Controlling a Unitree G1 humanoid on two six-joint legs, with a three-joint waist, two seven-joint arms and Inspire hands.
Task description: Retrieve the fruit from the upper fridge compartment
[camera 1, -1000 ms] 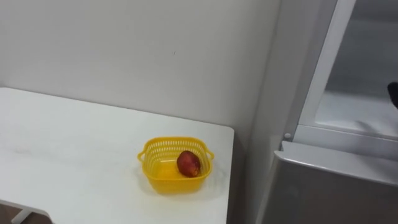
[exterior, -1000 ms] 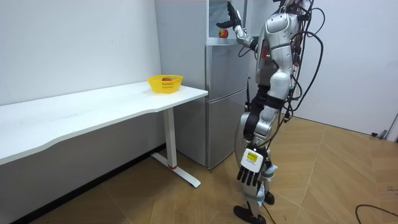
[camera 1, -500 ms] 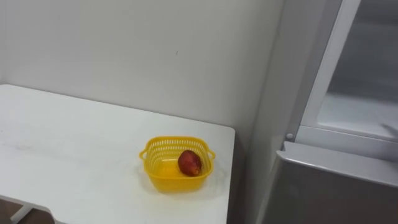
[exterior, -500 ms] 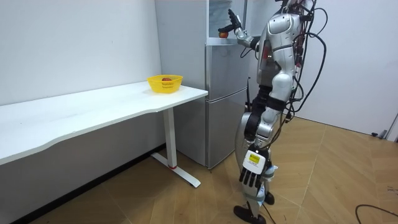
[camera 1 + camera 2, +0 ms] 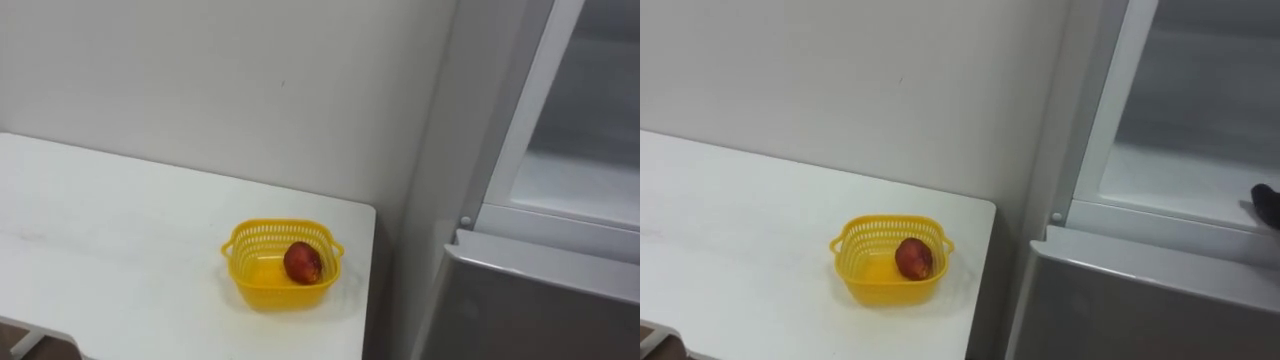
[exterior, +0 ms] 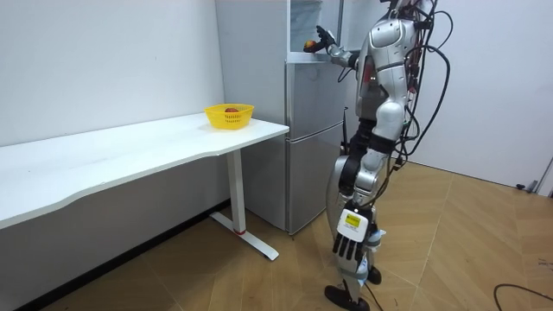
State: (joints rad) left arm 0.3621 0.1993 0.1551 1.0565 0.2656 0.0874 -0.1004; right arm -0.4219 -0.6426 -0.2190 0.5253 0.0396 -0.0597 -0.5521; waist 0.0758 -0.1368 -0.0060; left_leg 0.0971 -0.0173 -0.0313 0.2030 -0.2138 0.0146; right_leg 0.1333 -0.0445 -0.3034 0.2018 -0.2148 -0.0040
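You are hovering the right hand [image 6: 322,37] at the red fruit [image 6: 308,45] on the upper fridge [image 5: 1200,180] shelf; I cannot tell its grip. Your left hand [image 6: 347,244] is hanging relaxed. The fruit is likely light, smooth and bruisable: cup its middle.

Place: a bare test room set up like a kitchen corner.
Fridge: a tall grey fridge [image 6: 313,147] against the wall, its upper compartment open.
Counter: a long white counter [image 6: 130,155] beside it, with a yellow basket [image 5: 280,262].
Surroundings: plain white walls [image 6: 104,60], wood floor [image 6: 458,250].
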